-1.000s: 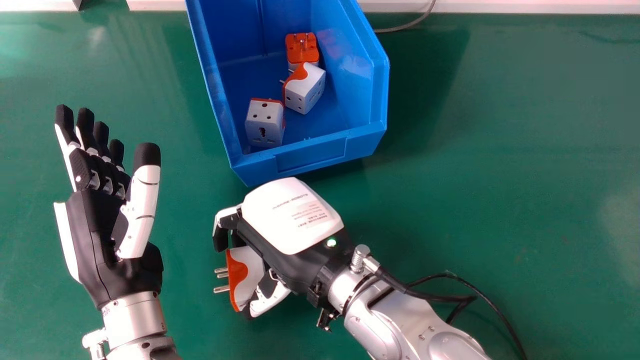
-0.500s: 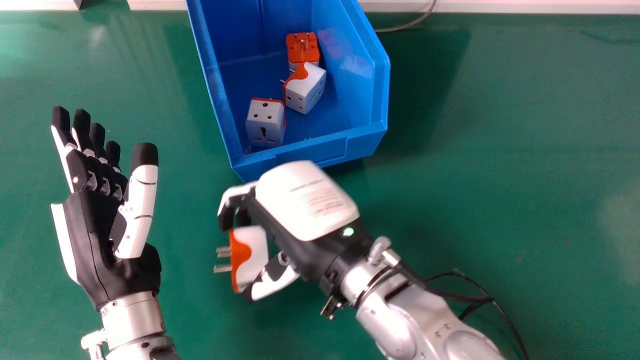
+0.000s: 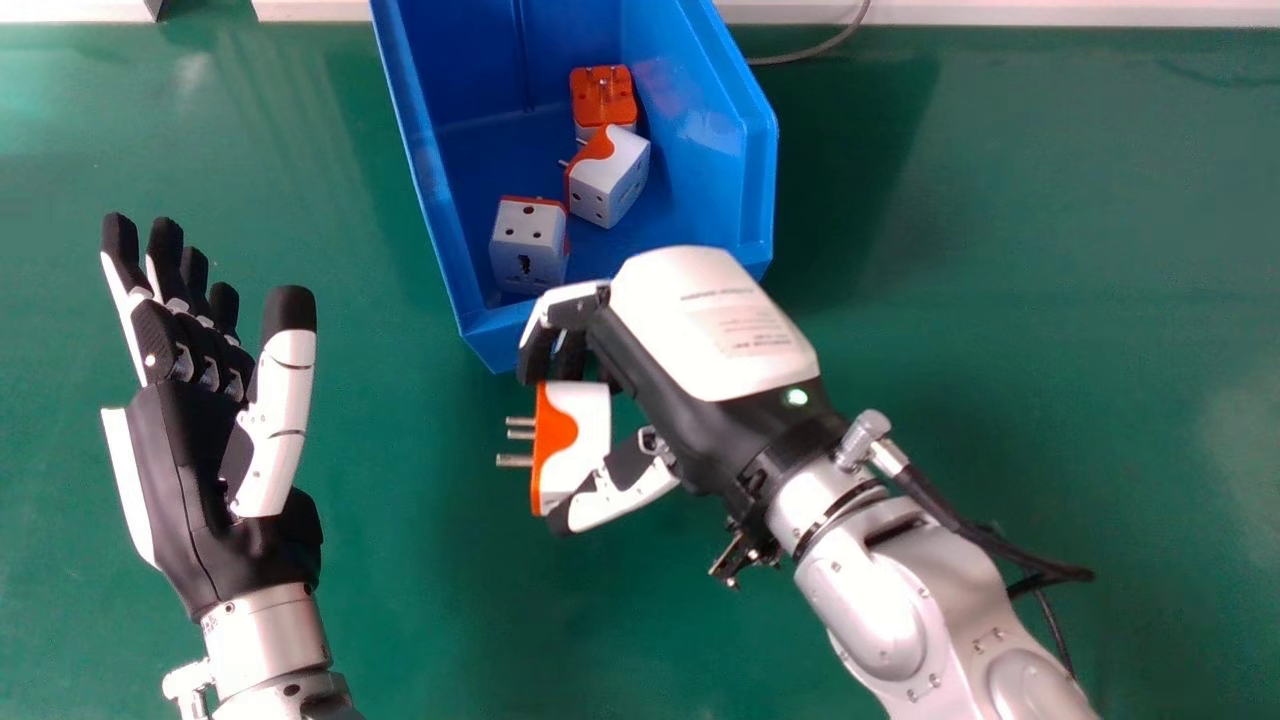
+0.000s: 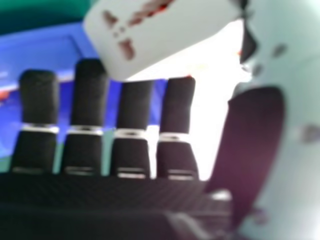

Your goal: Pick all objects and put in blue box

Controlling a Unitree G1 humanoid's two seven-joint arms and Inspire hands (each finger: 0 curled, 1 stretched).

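Green tabletop [image 3: 1020,330]: spreads under everything, a thin grey cable [image 3: 825,45] lying near its far edge.
Blue box [image 3: 705,170]: stands at the far side, its open top showing three orange-and-white adapters: one [image 3: 605,100] farthest in, one [image 3: 615,180] just beside it and tilted, one [image 3: 528,245] near the front wall at the left.
Held adapter [image 3: 590,425]: outside the box, on the robot's side of the front wall, its metal prongs [image 3: 515,461] aimed to the left, away from the palm; its longer side runs roughly toward the box.
Right hand [image 3: 710,330]: grips that adapter, fingers [image 3: 575,298] bent over its far end, thumb [image 3: 622,495] against its near end; the back of the hand overlaps the box's front wall in the head view.
Left hand [image 3: 190,470]: idle at the left, palm facing right, its fingers straight.
Box from grip: ahead, past the fingers; the right hand is clearly the nearer one. Its height over the rim I cannot tell.
Step in hand: probably carrying this adapter to the box; three are already in.
Next move: forward over the front wall, then let go.
Risk: the low-hanging adapter or its prongs could catch the rim.
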